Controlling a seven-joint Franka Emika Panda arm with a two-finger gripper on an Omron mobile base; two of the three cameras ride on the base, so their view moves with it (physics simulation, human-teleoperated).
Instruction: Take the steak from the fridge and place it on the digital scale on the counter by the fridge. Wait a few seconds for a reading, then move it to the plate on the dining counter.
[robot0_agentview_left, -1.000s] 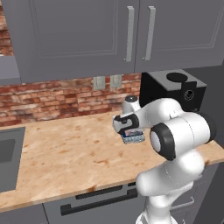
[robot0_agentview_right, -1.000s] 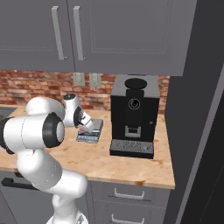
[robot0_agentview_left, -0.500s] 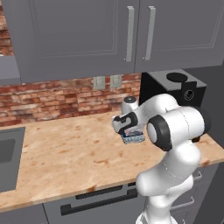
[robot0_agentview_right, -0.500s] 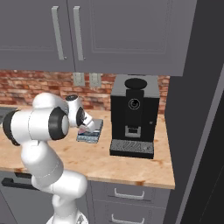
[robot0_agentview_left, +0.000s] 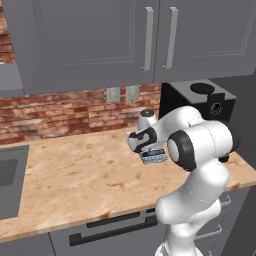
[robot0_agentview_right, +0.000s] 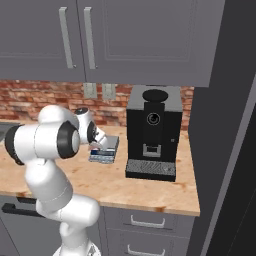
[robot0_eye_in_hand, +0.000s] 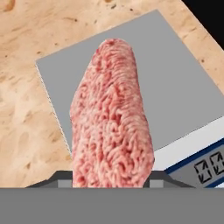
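Observation:
In the hand view the steak (robot0_eye_in_hand: 113, 122), a pinkish-red raw slab, lies lengthwise on the grey top of the digital scale (robot0_eye_in_hand: 183, 96). My gripper (robot0_eye_in_hand: 111, 179) is down over it, with a dark fingertip (robot0_eye_in_hand: 59, 178) pressed to each side of the meat: shut on the steak. From the base views the hand (robot0_agentview_left: 144, 142) hangs low over the pale blue scale (robot0_agentview_left: 153, 156) (robot0_agentview_right: 103, 152) on the wood-grain counter (robot0_agentview_left: 75, 170). The steak is hidden by the hand there. The plate and dining counter are out of view.
A black coffee machine (robot0_agentview_right: 152, 130) (robot0_agentview_left: 200, 100) stands just right of the scale. A tall dark grey cabinet side (robot0_agentview_right: 230, 125) closes the counter's right end. A sink (robot0_agentview_left: 7, 175) sits far left, grey wall cabinets hang above, and a brick backsplash runs behind.
The arm's elbow has shifted a little while the hand stays low over the scale. The base views do not show the fingers moving.

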